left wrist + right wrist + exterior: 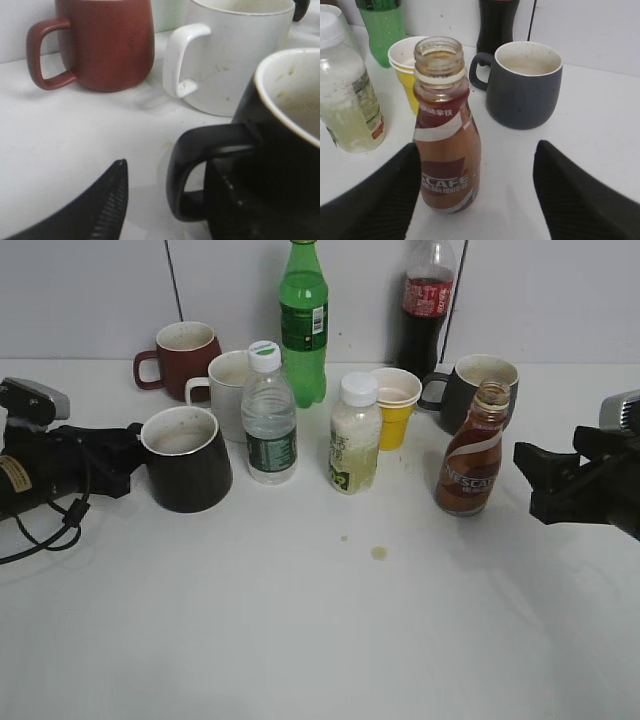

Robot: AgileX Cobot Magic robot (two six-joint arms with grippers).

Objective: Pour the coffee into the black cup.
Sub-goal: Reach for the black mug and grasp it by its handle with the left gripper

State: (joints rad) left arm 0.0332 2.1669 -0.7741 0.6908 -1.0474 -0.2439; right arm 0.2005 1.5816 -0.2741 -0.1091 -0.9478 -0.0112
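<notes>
The black cup (188, 462) stands at the left of the table, its handle turned toward my left gripper (128, 456). In the left wrist view the cup (282, 165) fills the right side. Its loop handle (197, 167) lies between the open fingers of my left gripper (167, 167), which are not closed on it. The coffee bottle (472, 452) stands upright and uncapped at the right. My right gripper (526, 478) is open just right of it. In the right wrist view the bottle (447, 145) sits between the fingers of my right gripper (476, 146), close to the left one.
Behind stand a maroon mug (184, 358), white mug (230, 390), water bottle (268, 418), green bottle (303, 320), cloudy juice bottle (355, 437), yellow cup (396, 408), cola bottle (426, 302) and dark grey mug (474, 388). Small brown spots (378, 552) mark the table.
</notes>
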